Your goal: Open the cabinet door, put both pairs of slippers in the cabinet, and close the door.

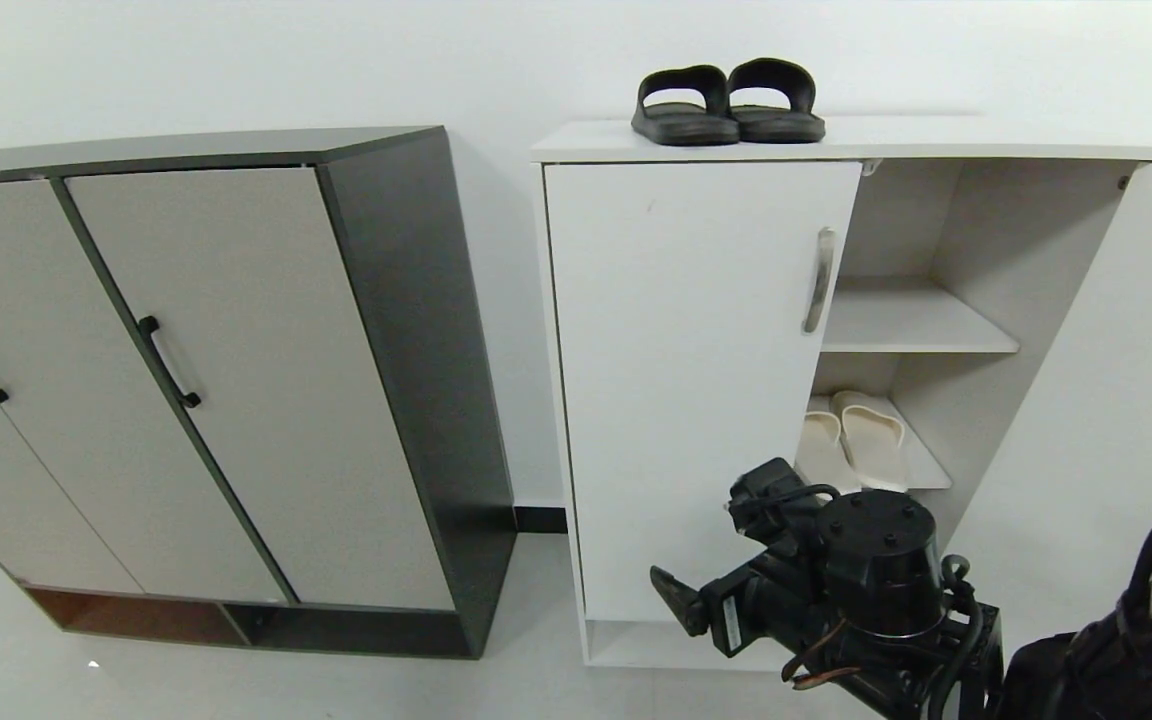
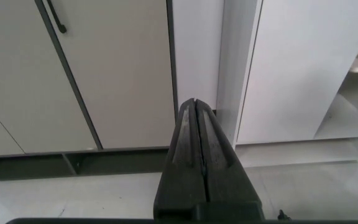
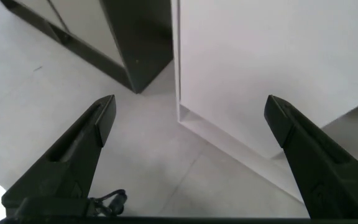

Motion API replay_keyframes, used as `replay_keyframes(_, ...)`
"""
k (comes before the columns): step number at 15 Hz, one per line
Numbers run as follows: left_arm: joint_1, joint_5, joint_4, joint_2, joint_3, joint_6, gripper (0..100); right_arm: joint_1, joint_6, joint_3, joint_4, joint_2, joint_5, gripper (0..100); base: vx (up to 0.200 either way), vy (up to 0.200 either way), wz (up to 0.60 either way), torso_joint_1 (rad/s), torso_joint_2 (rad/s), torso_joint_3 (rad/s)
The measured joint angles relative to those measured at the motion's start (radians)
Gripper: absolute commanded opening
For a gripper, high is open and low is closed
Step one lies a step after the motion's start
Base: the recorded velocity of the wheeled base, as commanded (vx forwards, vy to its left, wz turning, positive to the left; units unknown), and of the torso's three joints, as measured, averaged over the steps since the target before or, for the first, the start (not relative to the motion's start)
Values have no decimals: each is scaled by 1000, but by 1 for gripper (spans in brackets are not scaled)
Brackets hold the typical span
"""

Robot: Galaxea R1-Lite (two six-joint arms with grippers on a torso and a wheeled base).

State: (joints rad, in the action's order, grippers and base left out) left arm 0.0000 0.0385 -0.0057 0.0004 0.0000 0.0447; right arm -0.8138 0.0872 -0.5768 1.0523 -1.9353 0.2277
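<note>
So the white cabinet (image 1: 576, 400) has its right-hand door (image 1: 1116, 400) swung wide open, while the left door (image 1: 696, 400) with the silver handle (image 1: 818, 280) is closed. The cream slippers (image 1: 856, 435) are inside, sitting side by side on the lower shelf (image 1: 926, 470), toes pointing into the cabinet. The upper shelf (image 1: 911, 320) has nothing on it. The black slippers (image 1: 728, 105) are up on the cabinet's top (image 1: 986, 135), side by side near the left end, so that pair isn't in yet. The right arm (image 1: 876, 570) sits low in front of the closed left door, below the cream pair. The right gripper (image 3: 189, 102) is spread wide with nothing between its fingers, and it's looking down at the floor (image 3: 73, 74) and the white cabinet's bottom front corner. The left gripper (image 2: 194, 104) is clamped flat together on nothing (the two fingers are pressed right against each other). It points at the gap between the white cabinet and the grey three-door cabinet (image 1: 236, 380) standing just to its left. From the left wrist view you can just catch a cream slipper at the edge, inside the open side.
</note>
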Motion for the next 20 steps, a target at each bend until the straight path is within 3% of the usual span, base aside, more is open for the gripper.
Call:
replay_keyframes(6,0,0,1,0,0,0,0,2,1,-5,14,1,5,100,0,0,0,33,-296,-290)
replay_keyframes(10,0,0,0,0,0,0,0,5,-13,1,166,-7,4,100,0,0,0,113,-485,-340)
replay_keyframes(20,0,0,0,0,0,0,0,19,-21,-1,170,-17,3,100,0,0,0,163,-477,-317)
